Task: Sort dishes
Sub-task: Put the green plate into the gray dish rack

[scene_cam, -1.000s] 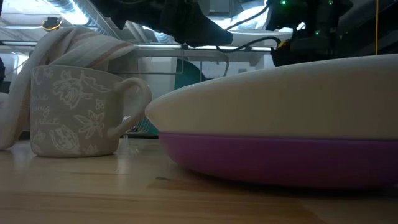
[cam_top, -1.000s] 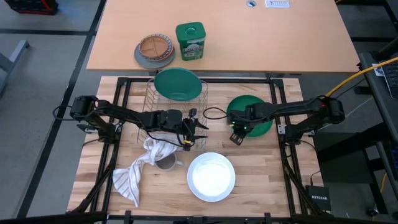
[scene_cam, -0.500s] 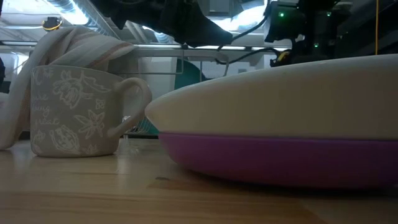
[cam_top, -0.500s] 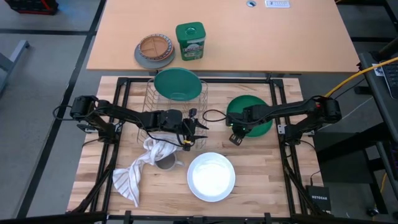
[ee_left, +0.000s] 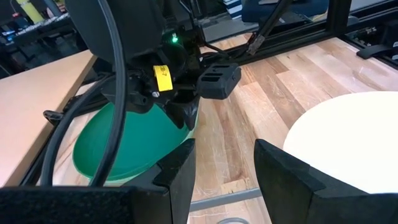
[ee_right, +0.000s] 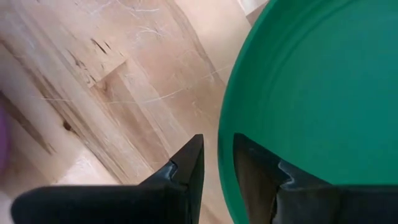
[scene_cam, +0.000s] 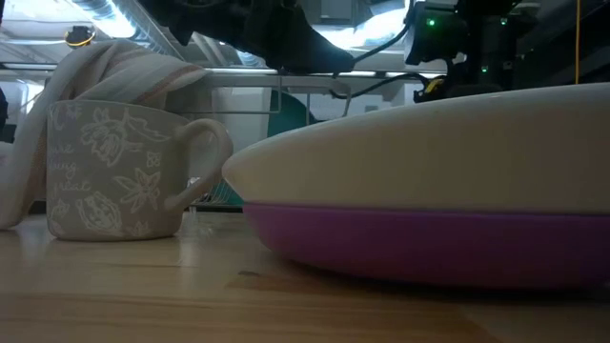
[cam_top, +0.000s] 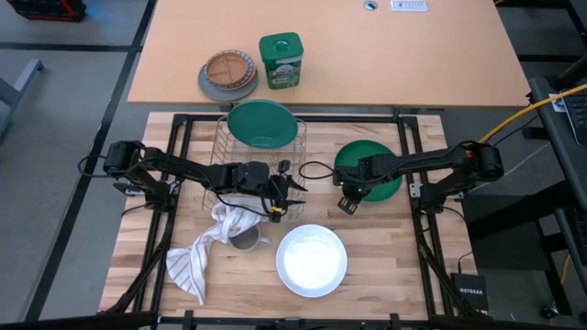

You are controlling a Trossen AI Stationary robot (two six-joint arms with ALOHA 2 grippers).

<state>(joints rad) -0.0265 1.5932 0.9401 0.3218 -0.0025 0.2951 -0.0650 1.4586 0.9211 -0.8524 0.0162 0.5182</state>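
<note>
- High view: 4 dishes are showing. The teal plate (cam_top: 264, 124) is standing tilted in the wire rack (cam_top: 223, 156) at upper centre, its face turned toward the lower edge of the frame. The darker green plate (cam_top: 385, 154) is lying right of centre, partly under the right arm. The white plate (cam_top: 312, 259) is sitting at lower centre, face up, on a smaller purple plate whose colour is hidden here.
- High view: the left gripper (cam_top: 292, 190) is hanging at the rack's right side, pointing toward the right of the frame. The right gripper (cam_top: 347, 195) is sitting at the green plate's left rim, pointing toward the lower left.
- High view: a striped cloth (cam_top: 197, 257) is draping over a mug (cam_top: 246, 239) at lower left. A divided plate (cam_top: 227, 73) and a green tin (cam_top: 281, 60) are resting at the top, on the far table.
- Low view: the white plate (scene_cam: 429, 143) is filling the right half, lying flat on the purple plate (scene_cam: 419, 243); the mug (scene_cam: 119, 181) is standing at left.
- Left wrist view: the left fingers (ee_left: 283, 180) are standing apart and holding nothing; the green plate (ee_left: 134, 143) is sitting at left, the white plate (ee_left: 348, 143) at right.
- Right wrist view: the right fingers (ee_right: 189, 165) are straddling the green plate's (ee_right: 311, 93) rim, 1 on each side, with a small gap showing.
</note>
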